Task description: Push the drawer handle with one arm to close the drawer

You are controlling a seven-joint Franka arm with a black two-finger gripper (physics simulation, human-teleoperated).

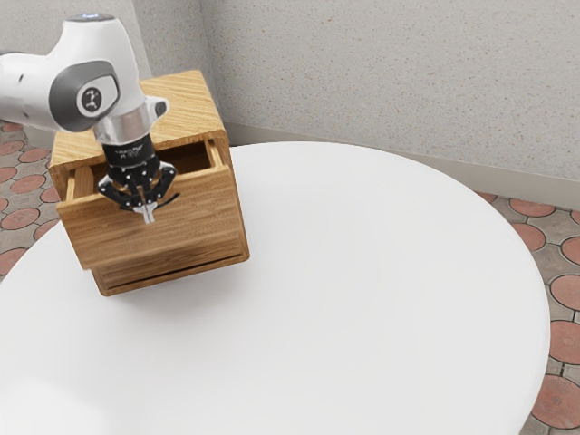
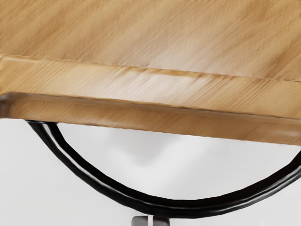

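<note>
Speckled grey wall (image 1: 381, 82) runs along the back of the room, with a pale skirting at its foot and a floor (image 1: 564, 343) of rounded reddish tiles set in grey. From where I'm standing, a round white surface (image 1: 362, 290) takes up most of the exterior view, smooth and bright. Toward that view's left sits a wooden cabinet (image 1: 181, 93), its grain running warm and streaky across the top.

Its drawer (image 1: 104, 237) is pulled out, well short of closed: you can see down over the front into the shadowed inside, with the pale side walls showing. Below it is a lower wooden panel with a dark slit along it.

The white arm (image 1: 95, 50) leans in from the upper left and ends in a black gripper (image 1: 148, 216), pointing down just in front of the drawer. Its jaws are together, with a thin pale line between them and nothing clamped. The wrist view shows the drawer's black handle (image 2: 178, 208), a curved bow standing out from the wood. The tips sit right by the outside of its bend; whether they touch it, I can't tell.
</note>
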